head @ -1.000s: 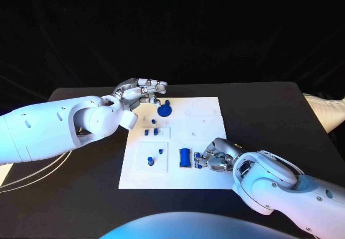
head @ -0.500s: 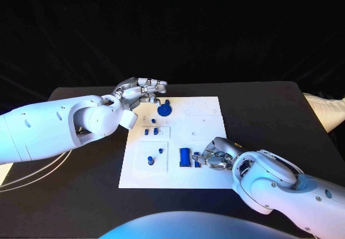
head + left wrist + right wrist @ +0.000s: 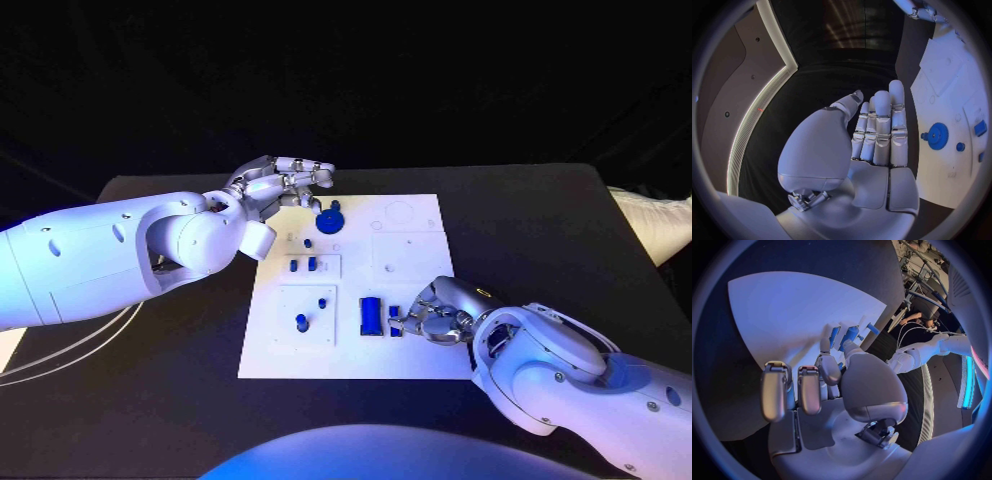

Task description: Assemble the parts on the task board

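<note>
Right hand [image 3: 437, 312] is nearly still beside the small blue peg [image 3: 397, 320] on the white task board [image 3: 411, 255], fingers pinching it; insertion looks imminent. Left hand [image 3: 281, 183] is hovering, empty, fingers extended.

right hand [image 3: 437, 312] fingers' hold on blue part [image 3: 397, 321] unclear

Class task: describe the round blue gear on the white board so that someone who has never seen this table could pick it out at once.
Find the white task board in the middle of the black table. Near its far edge, just beside the left hand, lies the round blue toothed gear. It is the one disc-shaped part; the other blue pieces are small pegs and bars.
</note>
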Robot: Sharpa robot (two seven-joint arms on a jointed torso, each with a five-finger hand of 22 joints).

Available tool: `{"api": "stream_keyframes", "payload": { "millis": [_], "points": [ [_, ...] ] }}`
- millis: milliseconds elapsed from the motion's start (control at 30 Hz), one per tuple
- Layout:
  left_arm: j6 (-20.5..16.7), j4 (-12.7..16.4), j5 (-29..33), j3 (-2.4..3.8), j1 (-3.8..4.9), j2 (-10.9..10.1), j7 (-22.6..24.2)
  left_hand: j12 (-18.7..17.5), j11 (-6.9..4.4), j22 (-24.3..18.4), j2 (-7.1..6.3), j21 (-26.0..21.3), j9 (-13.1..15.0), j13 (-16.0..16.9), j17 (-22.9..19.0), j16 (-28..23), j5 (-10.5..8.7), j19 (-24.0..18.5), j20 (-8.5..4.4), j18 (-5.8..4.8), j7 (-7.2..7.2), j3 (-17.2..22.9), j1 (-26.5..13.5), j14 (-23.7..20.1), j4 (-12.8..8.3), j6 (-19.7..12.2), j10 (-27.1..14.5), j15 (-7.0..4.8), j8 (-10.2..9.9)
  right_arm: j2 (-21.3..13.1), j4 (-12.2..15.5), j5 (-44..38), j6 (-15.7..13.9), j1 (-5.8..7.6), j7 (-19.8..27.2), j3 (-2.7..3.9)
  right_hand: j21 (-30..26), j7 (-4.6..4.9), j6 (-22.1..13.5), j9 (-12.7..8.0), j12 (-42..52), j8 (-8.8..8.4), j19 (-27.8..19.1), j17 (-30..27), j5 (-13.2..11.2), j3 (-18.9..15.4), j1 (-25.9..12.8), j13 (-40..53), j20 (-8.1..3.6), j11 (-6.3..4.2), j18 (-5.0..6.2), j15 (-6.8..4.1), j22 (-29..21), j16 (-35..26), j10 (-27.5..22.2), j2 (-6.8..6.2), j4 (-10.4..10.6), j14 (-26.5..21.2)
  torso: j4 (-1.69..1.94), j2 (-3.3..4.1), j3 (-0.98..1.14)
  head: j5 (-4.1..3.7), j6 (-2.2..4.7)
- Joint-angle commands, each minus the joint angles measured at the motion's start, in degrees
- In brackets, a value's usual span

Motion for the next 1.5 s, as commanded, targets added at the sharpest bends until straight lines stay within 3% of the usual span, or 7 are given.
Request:
{"api": "stream_keyframes", "payload": {
  "millis": [33,267,533,767,1100,1333,1500],
  "points": [
    [1.2,0.1,-0.2,0.02,0.02,0.0,0.3,0.2,0.01,-0.1,0.51,-0.3,0.0,0.1,-0.1,0.3,0.21,0.0,0.29,0.58,0.09,-0.4,0.2,-0.4,-0.1,-0.4,-0.2,-0.12,0.2,-0.5,0.1,-1.4,0.9,-0.11,2.2,0.00,0.1,0.15,-0.6,0.2,-0.3,0.12,1.0,7.9,-2.8,0.3,3.2,-0.1,-0.22,0.01,-0.47,-0.52,1.1,0.1,0.0,-0.06,-2.2,4.5,-0.05,-0.04,0.02,0.02,-0.01],
    [1.2,0.0,-0.2,0.02,0.02,0.0,0.3,0.2,0.01,-0.1,0.51,-0.3,0.0,0.1,-0.1,0.3,0.21,0.0,0.29,0.58,0.09,-0.4,0.2,-0.4,-0.1,-0.4,-0.2,-0.12,0.2,-0.7,-0.5,-2.9,0.9,-0.26,2.9,0.00,0.0,0.15,-1.0,0.6,-0.8,0.20,0.9,7.9,-5.7,0.9,7.9,-0.3,-0.17,-0.02,-0.45,-0.48,1.0,0.0,-0.3,0.12,-5.7,4.5,-0.13,-0.04,0.00,-0.09,0.17],
    [1.3,-0.1,-0.2,0.02,0.02,0.2,0.3,0.2,0.01,-0.1,0.51,-0.3,0.0,0.1,-0.1,0.3,0.21,0.0,0.29,0.58,0.09,-0.4,0.2,-0.4,-0.1,-0.4,-0.2,-0.12,0.2,1.0,-2.5,-5.0,0.8,-0.33,2.1,-0.08,0.1,0.18,-0.9,0.7,-0.6,0.27,1.0,8.0,-6.1,1.0,7.9,-0.1,-0.16,0.01,-0.48,-0.47,1.1,0.1,-0.2,0.61,-5.7,4.5,0.15,0.03,0.00,-0.30,0.25],
    [1.3,-0.1,-0.2,0.02,0.02,0.2,0.4,0.2,0.01,-0.1,0.51,-0.3,0.0,0.1,-0.1,0.3,0.21,0.0,0.29,0.58,0.09,-0.4,0.2,-0.4,-0.1,-0.4,-0.2,-0.12,0.2,1.7,-3.5,-6.5,1.6,-0.43,1.3,-0.20,0.2,0.16,-0.9,0.7,-0.3,0.30,1.0,8.0,-6.1,1.0,7.8,0.0,-0.16,0.01,-0.50,-0.46,1.2,0.1,-0.1,0.74,-5.7,4.5,0.03,-0.01,-0.07,-0.19,0.17],
    [1.3,-0.1,-0.2,0.02,0.02,0.3,0.4,0.2,0.01,-0.1,0.51,-0.3,0.0,0.1,-0.1,0.3,0.21,0.0,0.29,0.58,0.09,-0.4,0.2,-0.4,-0.1,-0.4,-0.2,-0.12,0.2,2.2,-3.5,-9.3,2.1,-0.48,1.1,-0.25,0.3,-0.11,-0.8,0.9,-0.1,0.41,1.1,8.1,-6.3,1.3,10.2,0.2,-0.26,-0.24,-0.53,-0.64,1.4,0.2,0.0,0.32,-7.9,4.6,0.12,0.02,-0.05,-0.28,0.21],
    [1.3,-0.2,-0.2,0.02,0.02,0.3,0.4,0.3,0.02,-0.1,0.52,-0.3,0.0,0.1,-0.1,0.3,0.21,0.0,0.30,0.58,0.10,-0.4,0.1,-0.5,-0.1,-0.4,-0.3,-0.12,0.3,1.8,-3.3,-8.4,-5.0,-0.50,4.4,-0.27,0.1,0.14,-0.9,0.9,-0.5,0.27,1.0,8.0,-3.9,0.4,7.6,0.0,-0.21,-0.02,-0.49,-0.49,1.2,0.1,-0.1,0.40,-6.3,4.5,-0.02,-0.04,-0.05,-0.25,0.53],
    [1.3,-0.5,-0.2,0.02,0.01,0.6,0.6,0.4,0.03,-0.1,0.53,-0.4,0.0,0.1,-0.1,0.4,0.21,0.0,0.31,0.58,0.11,-0.5,0.1,-0.5,-0.1,-0.5,-0.4,-0.10,0.3,0.4,-4.5,1.7,-13.4,-0.25,19.9,-0.24,-1.3,0.87,-2.6,0.5,-3.4,-0.83,0.1,6.6,-3.7,0.0,6.8,-1.5,0.13,0.56,-0.07,-0.05,-0.8,-1.1,-1.4,0.83,-5.4,4.2,-0.21,-0.40,-0.28,-0.40,1.45]
  ]
}}
